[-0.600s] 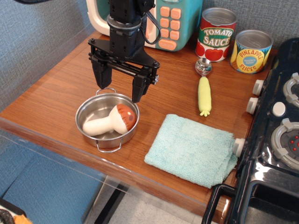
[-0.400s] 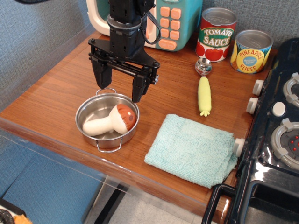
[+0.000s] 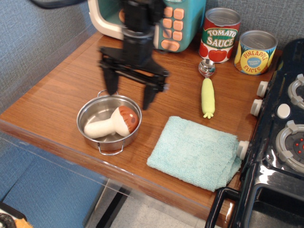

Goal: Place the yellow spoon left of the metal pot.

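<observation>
The yellow spoon (image 3: 207,91) lies on the wooden table, its ribbed pale yellow handle pointing toward me and its silver bowl toward the cans. The metal pot (image 3: 109,123) stands at the front left and holds a toy mushroom (image 3: 114,122) with a white stem and brown cap. My gripper (image 3: 129,97) hangs open and empty just above the pot's far rim, blurred by motion. It is well to the left of the spoon.
A teal cloth (image 3: 194,151) lies right of the pot. A tomato sauce can (image 3: 219,35) and a pineapple can (image 3: 256,52) stand at the back. A toy microwave (image 3: 171,21) is behind the gripper. A black toy stove (image 3: 280,142) borders the right side.
My gripper has shifted a little to the right and is blurred by motion. The spoon, the pot and the mushroom have not moved.
</observation>
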`<act>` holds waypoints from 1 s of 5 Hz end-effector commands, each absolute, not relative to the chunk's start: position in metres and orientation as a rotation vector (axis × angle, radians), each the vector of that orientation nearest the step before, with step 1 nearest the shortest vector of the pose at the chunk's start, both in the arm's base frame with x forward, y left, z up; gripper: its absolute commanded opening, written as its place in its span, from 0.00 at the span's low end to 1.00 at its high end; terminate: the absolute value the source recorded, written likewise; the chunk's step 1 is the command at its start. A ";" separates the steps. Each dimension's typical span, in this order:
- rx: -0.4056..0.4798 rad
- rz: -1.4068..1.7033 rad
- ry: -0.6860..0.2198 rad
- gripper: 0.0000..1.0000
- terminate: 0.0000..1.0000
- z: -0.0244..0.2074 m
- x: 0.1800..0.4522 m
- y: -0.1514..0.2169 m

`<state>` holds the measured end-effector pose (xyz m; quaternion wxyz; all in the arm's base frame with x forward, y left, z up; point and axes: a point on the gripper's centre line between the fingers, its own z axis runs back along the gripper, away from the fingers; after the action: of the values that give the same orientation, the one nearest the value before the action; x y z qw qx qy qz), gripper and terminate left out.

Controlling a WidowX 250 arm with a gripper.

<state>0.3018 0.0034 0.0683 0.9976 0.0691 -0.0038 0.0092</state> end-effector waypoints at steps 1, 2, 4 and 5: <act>0.109 0.062 -0.072 1.00 0.00 0.073 0.350 -0.031; 0.097 0.120 -0.098 1.00 0.00 0.065 0.385 -0.053; 0.082 0.192 -0.107 1.00 0.00 0.048 0.407 -0.067; 0.070 0.220 -0.088 1.00 0.00 0.034 0.407 -0.068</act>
<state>0.3990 -0.0669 0.0144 0.9925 0.0424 -0.0199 0.1127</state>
